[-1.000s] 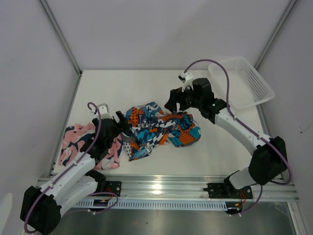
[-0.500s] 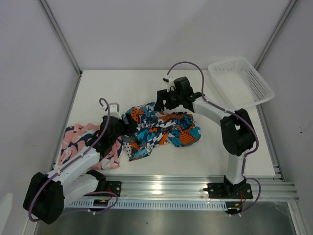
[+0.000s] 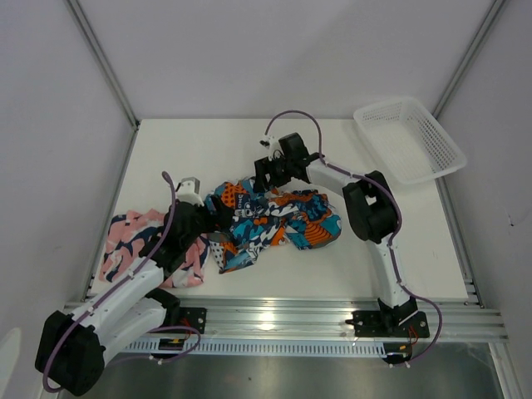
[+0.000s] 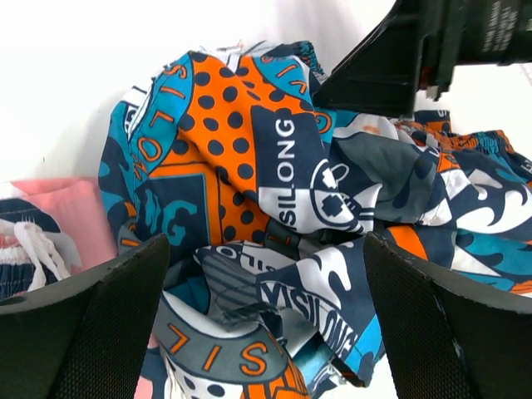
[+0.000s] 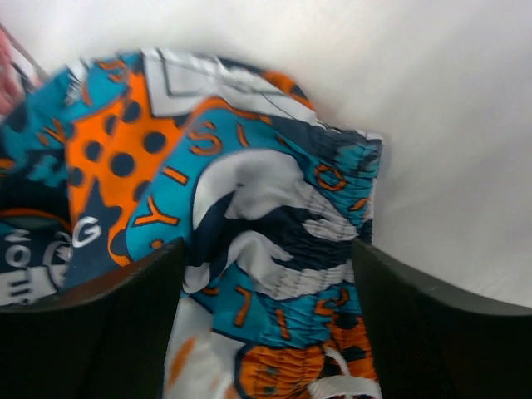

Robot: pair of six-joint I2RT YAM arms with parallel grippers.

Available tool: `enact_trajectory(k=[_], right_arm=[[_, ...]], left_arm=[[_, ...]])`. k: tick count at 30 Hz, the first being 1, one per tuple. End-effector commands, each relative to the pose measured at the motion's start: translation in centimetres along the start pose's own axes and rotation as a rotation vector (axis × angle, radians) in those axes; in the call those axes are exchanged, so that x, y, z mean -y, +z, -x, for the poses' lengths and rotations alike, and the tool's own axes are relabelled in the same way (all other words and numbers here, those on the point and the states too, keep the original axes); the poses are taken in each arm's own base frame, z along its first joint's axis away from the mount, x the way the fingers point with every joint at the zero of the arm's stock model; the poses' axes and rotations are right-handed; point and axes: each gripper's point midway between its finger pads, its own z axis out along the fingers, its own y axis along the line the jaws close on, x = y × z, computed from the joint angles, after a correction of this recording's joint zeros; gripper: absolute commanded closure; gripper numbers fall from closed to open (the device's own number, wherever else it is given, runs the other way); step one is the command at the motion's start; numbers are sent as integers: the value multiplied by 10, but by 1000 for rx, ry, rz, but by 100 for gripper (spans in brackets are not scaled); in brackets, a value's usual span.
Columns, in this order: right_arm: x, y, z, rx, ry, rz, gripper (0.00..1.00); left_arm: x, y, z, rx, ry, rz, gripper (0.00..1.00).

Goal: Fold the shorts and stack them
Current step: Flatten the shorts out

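Far-right corner, basket [image 3: 407, 137], pink shorts [image 3: 129, 237] beside patterned shorts [image 3: 287, 220], L gripper [image 4: 264, 241], R gripper [image 5: 268, 249] both released

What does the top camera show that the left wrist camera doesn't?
Only the top view shows the white basket at the far right, and the full spread of the pink shorts. Only the left wrist view shows the lettering on the patterned shorts and the open left fingers up close. Both show the patterned shorts crumpled beside the pink pair.
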Motion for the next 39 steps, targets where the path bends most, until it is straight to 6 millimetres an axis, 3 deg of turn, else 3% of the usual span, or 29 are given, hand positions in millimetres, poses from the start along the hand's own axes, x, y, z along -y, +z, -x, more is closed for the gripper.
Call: enact_trajectory(k=[1, 4, 5, 7, 8, 10, 11, 13, 15, 17, 18, 21, 22, 24, 25, 26, 28, 29, 30, 31, 32, 34, 35, 36, 38, 39], right_arm=[[-3, 8, -4, -33, -59, 26, 23], [-12, 10, -9, -53, -78, 49, 44], [-13, 9, -7, -48, -79, 50, 66], [-16, 6, 2, -20, -77, 50, 88], [-17, 0, 12, 7, -61, 40, 100], [-2, -9, 31, 71, -48, -34, 100], [5, -16, 41, 103, -27, -69, 100], [30, -42, 70, 202, -4, -173, 100], [38, -70, 99, 300, 14, -221, 100], [57, -98, 114, 364, 35, -271, 100], [56, -120, 133, 430, 28, -300, 100], [74, -163, 154, 541, 34, -409, 100], [68, -186, 164, 587, 20, -433, 100], [70, -209, 174, 656, 7, -496, 100], [58, -223, 180, 685, -23, -494, 100], [49, -220, 176, 676, -42, -474, 100], [32, -214, 171, 645, -93, -449, 98], [27, -204, 165, 602, -146, -444, 91], [14, -188, 152, 526, -167, -408, 80], [11, -178, 146, 490, -177, -396, 47], [18, -161, 129, 413, -155, -400, 36], [24, -154, 122, 375, -143, -397, 30], [27, -151, 118, 369, -114, -383, 30], [39, -153, 110, 362, -81, -383, 30], [45, -160, 109, 390, -39, -356, 30], [57, -170, 103, 405, 21, -369, 30]], left_arm=[[4, -4, -14, -51, -21, -26, 1], [11, -5, -26, -88, -23, -58, 10], [14, -6, -34, -115, -21, -79, 24], [23, -7, -41, -131, -15, -114, 45], [28, -8, -41, -129, -10, -139, 61], [39, -11, -44, -114, 10, -200, 71], [41, -13, -46, -111, 13, -217, 85], [42, -15, -43, -106, 23, -220, 100], [42, -15, -41, -107, 37, -216, 100], [44, -16, -35, -103, 55, -216, 100], [45, -17, -32, -94, 62, -221, 100], [53, -19, -18, -65, 63, -239, 100], [56, -19, -16, -66, 64, -247, 100], [64, -18, -5, -52, 67, -266, 100], [65, -15, -6, -64, 68, -263, 100], [70, -14, 3, -47, 68, -267, 100], [65, -12, 3, -50, 67, -236, 100], [53, -8, 11, -17, 58, -154, 100], [41, -7, 10, -27, 36, -80, 100], [29, -6, 15, -10, 20, -15, 100], [19, -3, 24, 13, 6, 41, 100], [6, 0, 47, 46, -54, 95, 100], [1, 5, 47, 32, -71, 105, 100], [-12, 7, 66, 63, -114, 149, 100], [-31, 11, 74, 62, -164, 208, 100], [-48, 14, 86, 73, -220, 249, 100]])
